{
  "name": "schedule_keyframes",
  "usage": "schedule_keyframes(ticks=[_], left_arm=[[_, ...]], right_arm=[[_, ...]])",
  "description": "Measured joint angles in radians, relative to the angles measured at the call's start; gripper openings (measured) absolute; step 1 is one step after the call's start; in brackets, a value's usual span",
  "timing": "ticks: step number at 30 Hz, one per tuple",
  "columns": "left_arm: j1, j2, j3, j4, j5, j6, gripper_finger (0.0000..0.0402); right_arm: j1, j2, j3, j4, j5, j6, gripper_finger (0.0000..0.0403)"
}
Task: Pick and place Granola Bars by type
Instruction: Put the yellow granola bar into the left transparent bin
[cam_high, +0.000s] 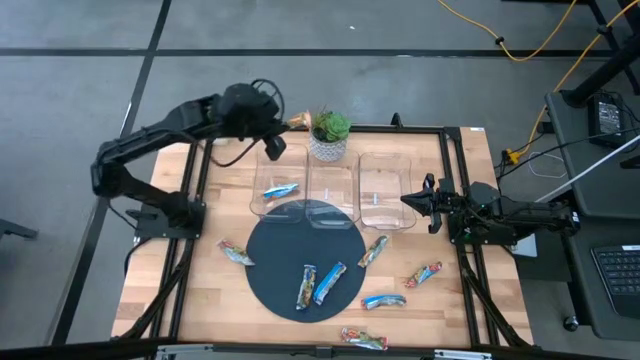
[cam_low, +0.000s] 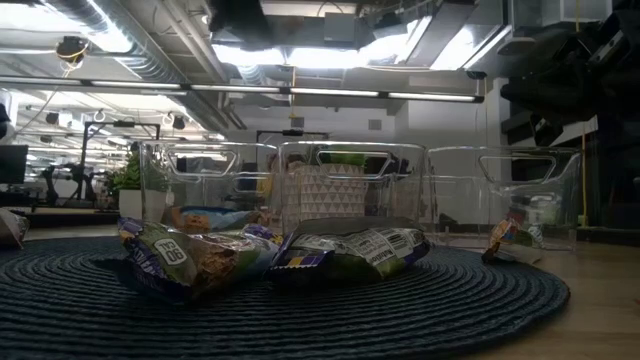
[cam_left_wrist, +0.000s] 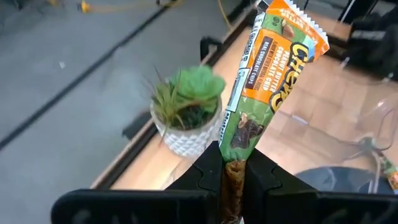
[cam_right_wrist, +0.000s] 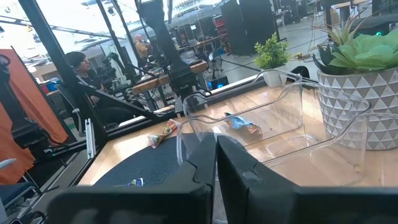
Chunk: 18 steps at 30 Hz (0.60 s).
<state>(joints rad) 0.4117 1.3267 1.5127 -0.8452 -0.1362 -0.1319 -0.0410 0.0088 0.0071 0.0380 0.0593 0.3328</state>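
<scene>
The left tool (cam_left_wrist: 233, 177) grips an orange-green granola bar (cam_left_wrist: 267, 81) beside the potted plant (cam_high: 329, 135), at the bench's (cam_high: 230, 290) twelve o'clock. The right tool (cam_high: 410, 200), shut and empty, waits at three o'clock.

Orange-green granola bar (cam_left_wrist: 267, 81) held aloft, blue bar (cam_high: 280, 190) in bin, seven bars (cam_high: 318, 284) scattered on table

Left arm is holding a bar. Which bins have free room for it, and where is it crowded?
The middle bin and right bin look empty. The left bin holds one blue bar. Loose bars crowd the round mat and the table's front right. The left end effector grips an orange-green bar.
</scene>
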Motion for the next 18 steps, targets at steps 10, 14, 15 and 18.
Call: schedule_keyframes(ticks=[10,14,15,18], left_arm=[[0.059,0.162,-0.001,-0.172,0.025,0.034,0.002],[0.062,0.226,-0.001,-0.202,0.024,0.061,0.002],[0.062,0.239,-0.001,-0.202,0.025,0.071,0.002],[0.061,0.275,-0.001,-0.203,0.03,0.093,0.002]], right_arm=[[0.0,0.0,0.0,0.0,0.0,0.0,0.0019],[0.0,0.0,0.0,0.0,0.0,0.0,0.0019],[0.0,0.0,0.0,0.0,0.0,0.0,0.0019],[0.0,0.0,0.0,0.0,0.0,0.0,0.0019]])
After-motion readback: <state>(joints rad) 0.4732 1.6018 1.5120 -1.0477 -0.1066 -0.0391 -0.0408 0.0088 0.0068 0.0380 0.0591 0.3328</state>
